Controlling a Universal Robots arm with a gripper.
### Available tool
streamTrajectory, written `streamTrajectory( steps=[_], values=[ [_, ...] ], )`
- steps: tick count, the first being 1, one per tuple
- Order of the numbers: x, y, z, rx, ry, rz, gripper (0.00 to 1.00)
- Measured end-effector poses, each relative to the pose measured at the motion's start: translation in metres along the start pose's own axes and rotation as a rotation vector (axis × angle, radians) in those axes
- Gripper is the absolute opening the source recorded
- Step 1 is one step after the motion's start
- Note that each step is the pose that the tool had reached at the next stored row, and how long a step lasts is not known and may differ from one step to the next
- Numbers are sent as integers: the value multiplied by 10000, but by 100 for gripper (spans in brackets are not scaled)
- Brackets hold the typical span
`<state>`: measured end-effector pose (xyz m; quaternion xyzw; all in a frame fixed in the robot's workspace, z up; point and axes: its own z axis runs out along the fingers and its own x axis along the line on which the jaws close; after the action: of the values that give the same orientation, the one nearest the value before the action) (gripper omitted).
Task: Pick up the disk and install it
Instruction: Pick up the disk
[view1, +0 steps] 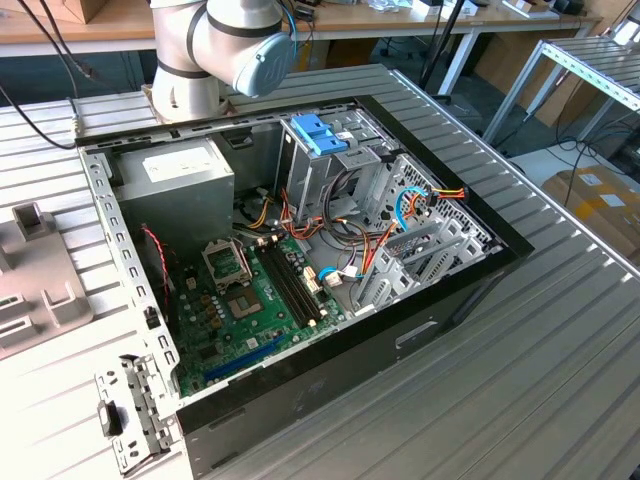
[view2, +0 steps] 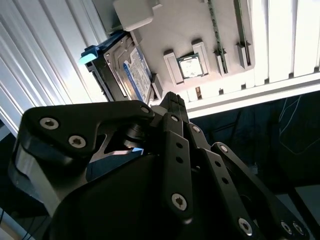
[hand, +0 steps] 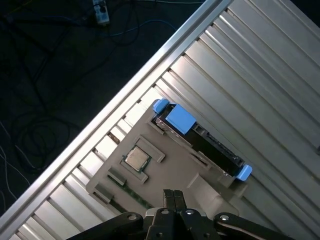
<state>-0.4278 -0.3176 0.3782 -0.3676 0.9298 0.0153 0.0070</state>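
Disk (hand: 210, 147) is not picked up yet, so I judge the task is at its very beginning: both the lifting and the installing are left. It stands on its long edge in a slot of the grey holder (hand: 175, 167) on the bench (hand: 240, 75), well apart from the open computer case (view1: 440, 320). Its body is dark, with light-blue plastic at both ends and a blue tab on top. The gripper (hand: 173, 192) hangs above the holder, near the disk, its fingers (hand: 169, 196) pressed together and holding nothing.
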Motion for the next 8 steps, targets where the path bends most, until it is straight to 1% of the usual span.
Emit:
streamTrajectory(
  steps=[8],
  values=[
    [0,0,1,-10,10,-421,11]
  ],
)
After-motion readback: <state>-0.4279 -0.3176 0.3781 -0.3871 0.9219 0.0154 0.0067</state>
